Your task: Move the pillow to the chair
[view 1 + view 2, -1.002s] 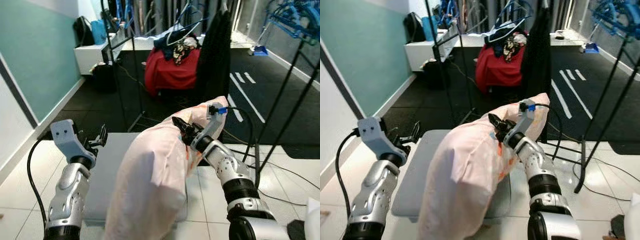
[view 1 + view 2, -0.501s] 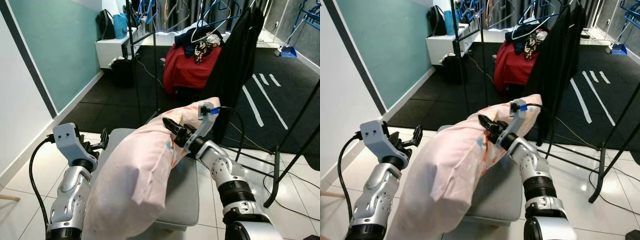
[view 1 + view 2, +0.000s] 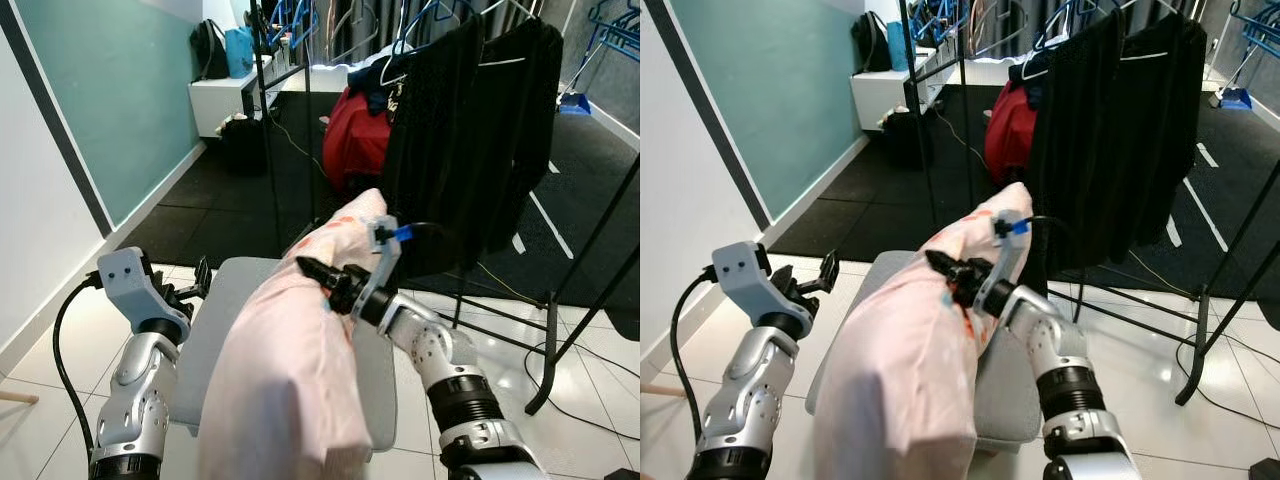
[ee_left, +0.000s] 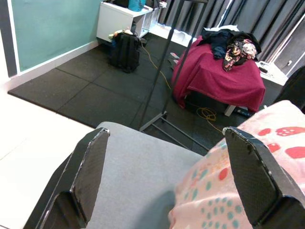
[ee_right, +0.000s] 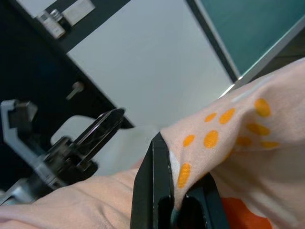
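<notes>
Over the grey padded chair [image 3: 235, 300], held lengthwise and sagging toward the camera: long pale-pink pillow printed with orange and teal dots [image 3: 300, 370]. Pinched at its upper fabric by the right gripper [image 3: 322, 281], jaws closed on a fold of the dotted cloth, seen close in the right wrist view [image 5: 164, 191]. Lower end of the pillow hanging free in front of the seat's front edge, upper end raised toward the black garments on the metal clothes rack [image 3: 470, 130]. Beside the chair's left edge, the left gripper [image 3: 198, 283], jaws spread wide with nothing between them; pillow edge just beside one finger [image 4: 252, 176] in the left wrist view. Farther back, a red-draped heap of clothes [image 4: 217, 76], a black backpack [image 4: 123, 50] and a white low cabinet [image 3: 222, 100] along the teal wall [image 3: 110, 90].
</notes>
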### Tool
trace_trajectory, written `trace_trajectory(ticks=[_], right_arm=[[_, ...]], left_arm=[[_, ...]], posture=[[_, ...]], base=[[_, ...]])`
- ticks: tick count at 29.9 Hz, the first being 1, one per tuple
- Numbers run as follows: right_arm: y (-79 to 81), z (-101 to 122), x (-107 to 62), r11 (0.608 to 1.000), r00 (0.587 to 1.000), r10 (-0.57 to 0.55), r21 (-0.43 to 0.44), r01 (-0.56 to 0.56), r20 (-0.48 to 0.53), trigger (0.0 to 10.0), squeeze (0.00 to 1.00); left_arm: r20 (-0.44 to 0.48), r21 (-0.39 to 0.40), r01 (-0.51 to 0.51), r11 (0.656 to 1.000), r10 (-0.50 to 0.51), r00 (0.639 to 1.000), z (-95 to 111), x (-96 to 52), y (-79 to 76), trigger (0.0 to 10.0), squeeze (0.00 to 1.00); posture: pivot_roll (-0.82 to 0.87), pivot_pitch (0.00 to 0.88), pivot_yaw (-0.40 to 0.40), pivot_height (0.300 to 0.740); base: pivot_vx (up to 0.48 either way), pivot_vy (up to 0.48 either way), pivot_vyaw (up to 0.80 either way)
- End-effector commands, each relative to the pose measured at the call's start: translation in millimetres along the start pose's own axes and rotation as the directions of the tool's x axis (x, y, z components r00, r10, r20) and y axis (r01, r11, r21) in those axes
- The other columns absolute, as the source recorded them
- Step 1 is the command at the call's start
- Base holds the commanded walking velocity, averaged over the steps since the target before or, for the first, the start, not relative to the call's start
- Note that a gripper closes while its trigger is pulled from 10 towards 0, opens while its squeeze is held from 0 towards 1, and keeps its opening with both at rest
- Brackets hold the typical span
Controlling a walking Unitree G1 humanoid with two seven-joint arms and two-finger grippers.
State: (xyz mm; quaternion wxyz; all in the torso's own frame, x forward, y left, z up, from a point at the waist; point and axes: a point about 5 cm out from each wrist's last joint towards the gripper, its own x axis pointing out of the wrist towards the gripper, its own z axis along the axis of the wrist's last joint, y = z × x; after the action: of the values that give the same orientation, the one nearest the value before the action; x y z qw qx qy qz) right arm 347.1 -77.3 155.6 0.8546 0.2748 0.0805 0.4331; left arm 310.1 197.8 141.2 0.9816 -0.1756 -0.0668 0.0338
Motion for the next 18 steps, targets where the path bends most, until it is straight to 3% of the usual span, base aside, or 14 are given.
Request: trace_trajectory(ticks=[1,5,11,18], right_arm=[[15.1,21.4,6.7,0.994,0.993,0.097,-0.05,-0.094,0.067,10.0,0.0],[14.4,26.6,6.6,0.994,0.992,0.095,-0.055,-0.091,0.078,10.0,0.0],[14.3,25.9,6.2,0.994,0.993,0.093,-0.058,-0.089,0.074,10.0,0.0],[14.4,23.3,3.5,0.993,0.994,0.099,-0.067,-0.095,0.05,10.0,0.0]], left_arm=[[-0.004,-0.028,-0.015,0.999,0.015,1.0,-1.2,-0.9,1.5,10.0,0.0],[-0.024,-0.037,-0.019,0.999,0.018,1.0,-3.6,-1.5,0.9,10.0,0.0],[-0.046,-0.034,-0.021,0.999,0.019,0.999,-7.3,-1.1,-1.3,10.0,0.0],[-0.033,-0.025,-0.016,1.0,0.015,0.999,-6.8,0.0,-0.9,10.0,0.0]], posture=[[-0.19,0.0,-0.033,0.74],[-0.19,0.0,-0.036,0.74],[-0.19,0.0,-0.038,0.74],[-0.19,0.0,-0.038,0.74]], base=[[0.0,0.0,0.75],[0.0,0.0,0.75],[-0.418,0.0,0.75],[0.0,0.0,0.74]])
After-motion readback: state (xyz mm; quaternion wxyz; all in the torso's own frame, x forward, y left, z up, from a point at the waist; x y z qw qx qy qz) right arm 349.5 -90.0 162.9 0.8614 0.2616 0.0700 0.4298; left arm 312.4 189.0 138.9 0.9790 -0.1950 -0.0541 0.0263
